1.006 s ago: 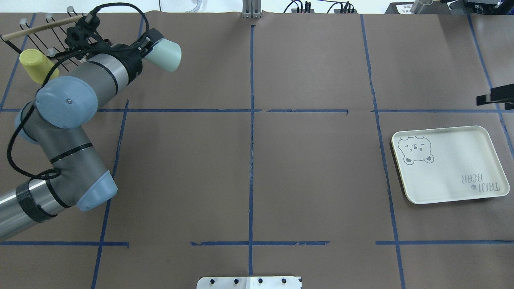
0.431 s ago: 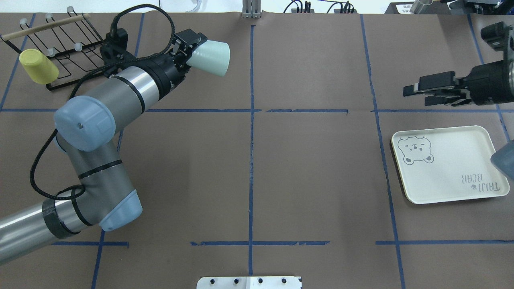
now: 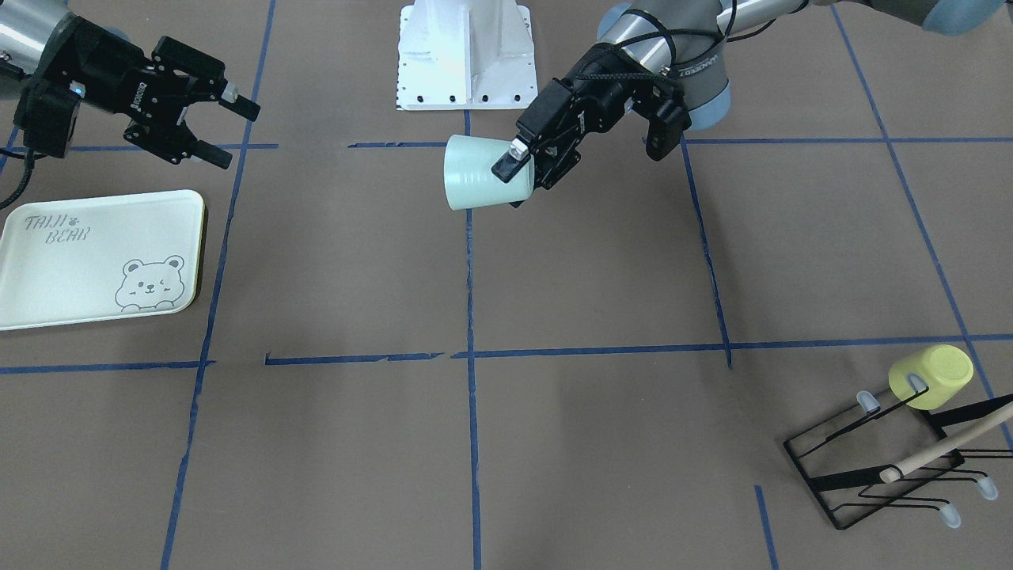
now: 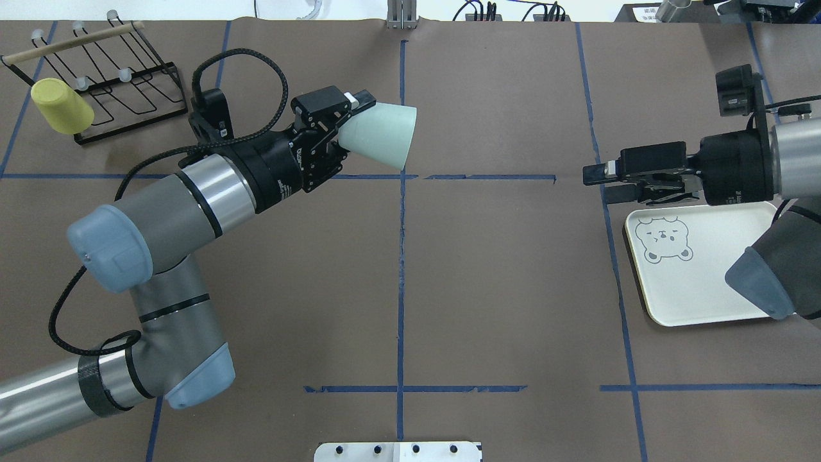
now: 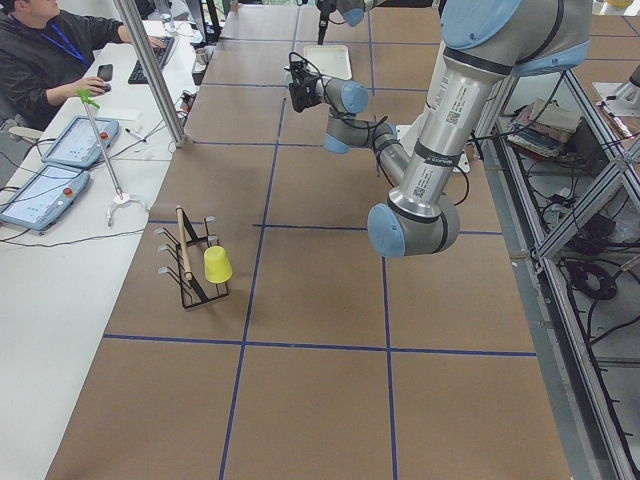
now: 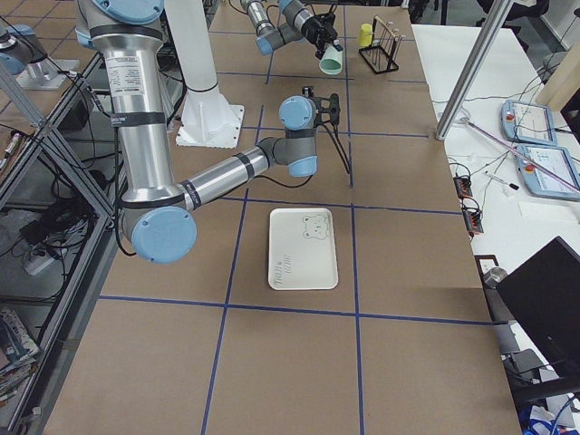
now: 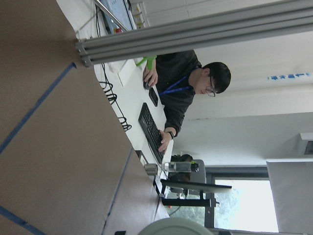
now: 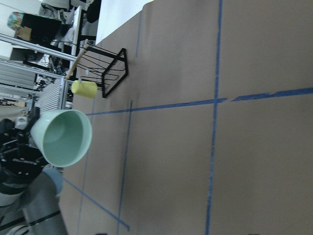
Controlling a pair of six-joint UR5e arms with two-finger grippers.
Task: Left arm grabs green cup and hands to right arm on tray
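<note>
My left gripper (image 4: 349, 122) is shut on the base of the pale mint-green cup (image 4: 381, 135) and holds it on its side above the table, mouth pointing toward the right arm, near the centre line. It also shows in the front view, gripper (image 3: 518, 162) and cup (image 3: 475, 184). The right wrist view looks into the cup's open mouth (image 8: 63, 137). My right gripper (image 4: 600, 181) is open and empty, pointing at the cup from well to the right, just beyond the tray's (image 4: 705, 282) far left corner. The tray holds nothing.
A yellow-green cup (image 4: 62, 106) hangs on a black wire rack (image 4: 128, 90) at the far left corner. Blue tape lines grid the brown table. An operator sits at a side desk beyond the table's far edge (image 5: 40, 50).
My left arm has carried the green cup away from the rack, rightward toward the table's centre. My right arm has come in from the right edge, gripper open, moving left past the tray.
</note>
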